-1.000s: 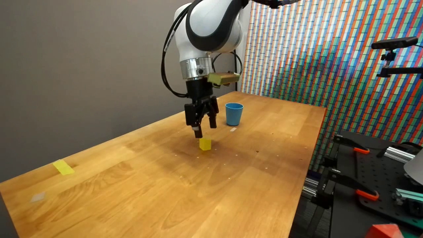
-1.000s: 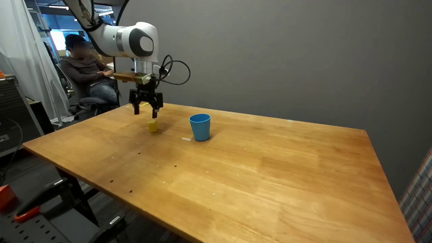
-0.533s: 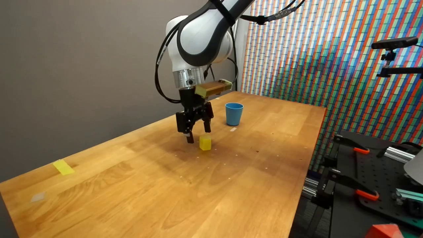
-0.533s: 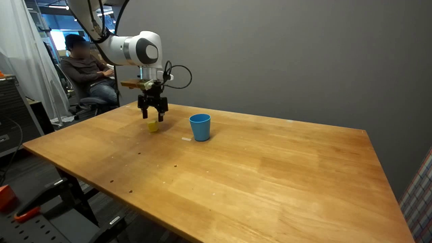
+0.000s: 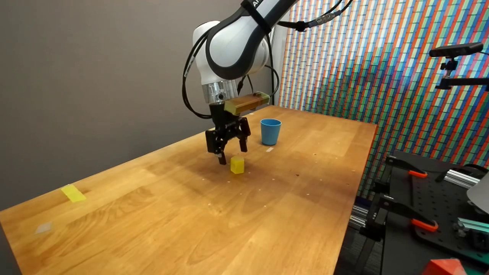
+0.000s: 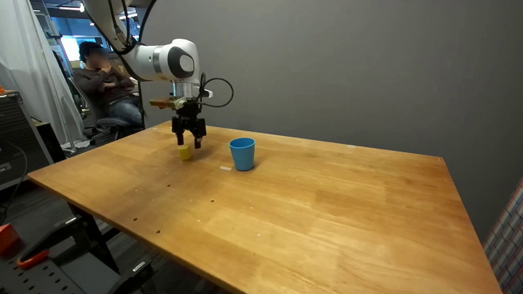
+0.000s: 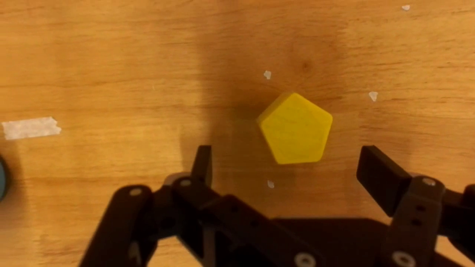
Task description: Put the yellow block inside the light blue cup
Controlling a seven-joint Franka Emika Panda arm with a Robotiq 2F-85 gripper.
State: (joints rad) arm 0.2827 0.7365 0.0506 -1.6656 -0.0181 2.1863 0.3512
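Observation:
The yellow block (image 5: 237, 165) stands on the wooden table in both exterior views (image 6: 185, 152). In the wrist view the block (image 7: 297, 129) shows a five-sided top, ahead of and between the spread fingers, touching neither. My gripper (image 5: 233, 156) is open and empty, pointing down just above the table, a little behind the block; it also shows in an exterior view (image 6: 189, 144) and in the wrist view (image 7: 285, 154). The light blue cup (image 5: 270, 132) stands upright on the table in both exterior views (image 6: 243, 155). In the wrist view only a sliver of the cup (image 7: 2, 180) shows at the left edge.
A white tape strip (image 5: 269, 149) lies beside the cup. A flat yellow tape scrap (image 5: 73, 193) lies near the table's wall-side edge. A grey wall runs along the table (image 6: 327, 196). A seated person (image 6: 104, 85) is in the background.
My gripper has come down nearer the table and moved rightward in an exterior view, then shifted only slightly in the last half second. It stays open. Block and cup have not moved.

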